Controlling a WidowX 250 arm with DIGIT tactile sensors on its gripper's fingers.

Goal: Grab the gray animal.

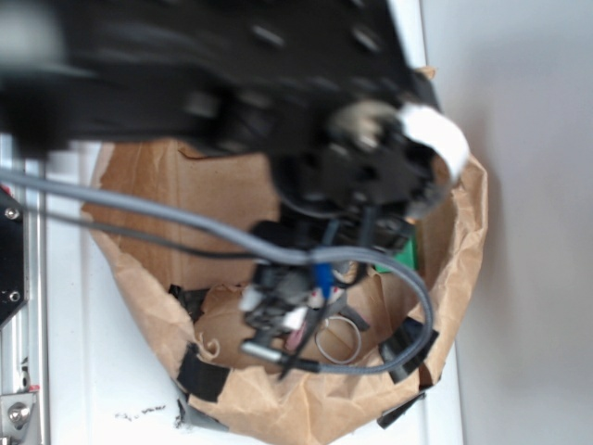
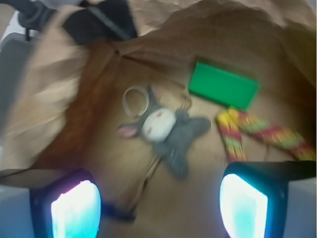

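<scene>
The gray animal, a small plush with a cream face, red eyes and a pink patch, lies flat on the brown paper floor in the wrist view, its metal key ring to its upper left. My gripper hangs above and short of it, open, with glowing pads wide apart and nothing between them. In the exterior view the gripper is low inside the paper bag; the plush is mostly hidden behind it, and only the ring and parts of its ears show.
A green block lies beyond the plush, and a red-yellow-green rope loop to its right. Crumpled bag walls rise all round. Grey cables cross the bag's mouth. Black tape patches the rim.
</scene>
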